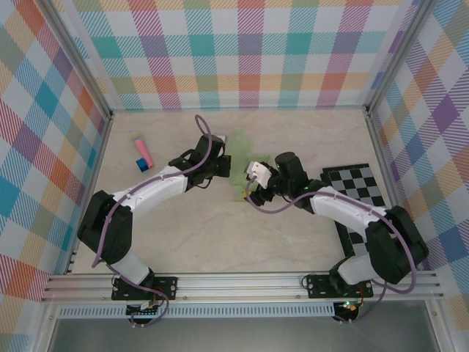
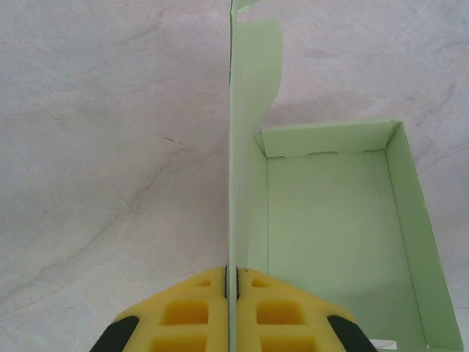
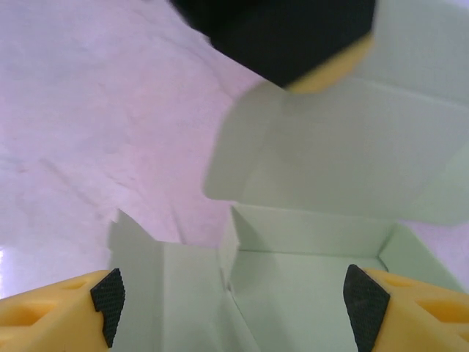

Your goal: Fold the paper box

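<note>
**Q:** Where does the paper box lie?

**A:** On the marbled table, near its middle, between the ends of the two arms. In the left wrist view it is an open, shallow tray of pale green card. The floor lies flat on the table and the far and right walls are raised. One tall panel with a rounded tab stands upright along its left side.

**Q:** What is the left gripper doing?

**A:** Its yellow fingers are pressed together on the upper edge of that upright panel, with the card pinched edge-on between them.

**Q:** And the right gripper?

**A:** Its jaws stand wide apart and clamp nothing. In the right wrist view the black-padded fingertips sit at the two lower corners. The box's open interior and a loose side flap lie between them. Whether a pad touches the card cannot be told. The left gripper's dark, yellow-tipped body appears blurred at the top of that view, above a large raised flap.

**Q:** What else is on the table?

**A:** A black-and-white checkered board lies at the right, partly under the right arm. A small pink-and-blue stick lies at the far left. Both are well apart from the box.
</note>
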You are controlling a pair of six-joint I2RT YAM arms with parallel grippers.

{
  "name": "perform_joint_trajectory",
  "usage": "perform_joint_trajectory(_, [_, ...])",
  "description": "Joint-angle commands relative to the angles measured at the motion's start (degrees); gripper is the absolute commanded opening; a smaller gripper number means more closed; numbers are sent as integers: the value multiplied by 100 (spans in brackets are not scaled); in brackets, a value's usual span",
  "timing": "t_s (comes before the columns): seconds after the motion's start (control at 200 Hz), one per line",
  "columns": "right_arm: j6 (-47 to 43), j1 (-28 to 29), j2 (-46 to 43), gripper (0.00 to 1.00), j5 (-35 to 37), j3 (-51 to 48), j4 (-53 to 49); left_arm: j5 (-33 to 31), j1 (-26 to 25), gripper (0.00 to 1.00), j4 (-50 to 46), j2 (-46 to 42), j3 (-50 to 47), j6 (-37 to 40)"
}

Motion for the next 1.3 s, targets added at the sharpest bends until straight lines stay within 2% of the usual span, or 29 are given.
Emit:
perform_joint_trajectory(0.0, [-910,-62,-257,82,-1044,320,-998,4,-112,0,-226,111,142,116])
perform_joint_trajectory(0.09, [-1373,-59,-266,81,-1392,594,-1729,34,-108,0,-226,129,168,98])
perform_joint_trajectory(0.205, [-1608,-50,-236,80,-1225,577,-1851,53,-112,0,-231,150,185,62])
perform_joint_trajectory(0.32, [-1648,-44,38,75,-1157,755,-2187,63,-110,0,-234,147,184,44])
perform_joint_trajectory(0.535, [-1395,5,465,74,-609,679,-1903,55,-112,0,-228,129,169,28])
perform_joint_trajectory(0.64, [-1205,4,662,69,-380,648,-1645,79,-110,0,-229,138,164,13])
perform_joint_trajectory(0.745, [-1061,1,828,53,-362,663,-1489,97,-112,0,-231,147,177,0])
perform_joint_trajectory(0.82, [-930,6,915,37,-328,661,-1351,90,-112,0,-233,147,186,9])
perform_joint_trajectory(0.915, [-787,0,962,26,-199,597,-1158,88,-112,0,-234,138,191,31])
perform_joint_trajectory(1.07, [-528,-61,988,15,-152,592,-1057,78,-111,0,-233,138,182,72])
perform_joint_trajectory(1.295, [360,-382,1139,12,-537,702,-879,98,-112,0,-227,138,158,104])
